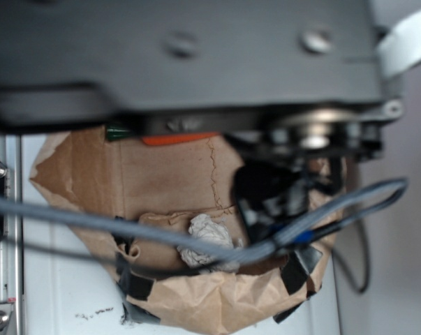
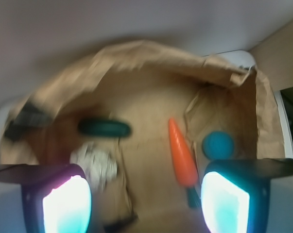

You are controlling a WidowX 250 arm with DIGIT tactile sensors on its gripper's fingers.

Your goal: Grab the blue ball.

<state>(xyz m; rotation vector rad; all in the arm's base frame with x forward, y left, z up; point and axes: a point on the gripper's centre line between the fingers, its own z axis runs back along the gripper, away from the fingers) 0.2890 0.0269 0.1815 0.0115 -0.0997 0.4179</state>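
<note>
Item 1, blue ball point(image 2: 218, 144): small, round, matte, light blue. In your wrist view it sits at about 4 o'clock from the centre of the paper, just right of the carrot and just above the right finger point(image 2: 226, 200) of the end effector. It rests on the paper, apart from both fingers. Your exterior view does not show it.

Item 2, end effector point(image 2: 146, 201): two blocky dark fingers with pale glowing pads at 7 and 5 o'clock in your wrist view. They stand spread wide, gripping nothing, with the carrot's lower end and green stub between them.

Item 3, carrot point(image 2: 181, 155): smooth orange cone, its tip toward 12 o'clock and a dark green stub at its lower end. In your exterior view only an orange sliver shows under the arm.

Item 4, dark green oval point(image 2: 104, 128): elongated, rounded ends, lying crosswise at about 9 o'clock from the carrot's tip.

Item 5, crumpled white wad point(image 1: 209, 241): wrinkled paper-like lump, blurred in your wrist view, lying below the green oval.

Item 6, brown paper point(image 1: 161, 174): creased, torn-edged sheet with raised sides, fixed to the white worktop point(image 1: 63, 293) with black tape.

Item 7, arm point(image 1: 182, 63): flat dark metal body with screws, blurred, filling the top of your exterior view; a grey cable point(image 1: 91, 220) crosses below it.
</note>
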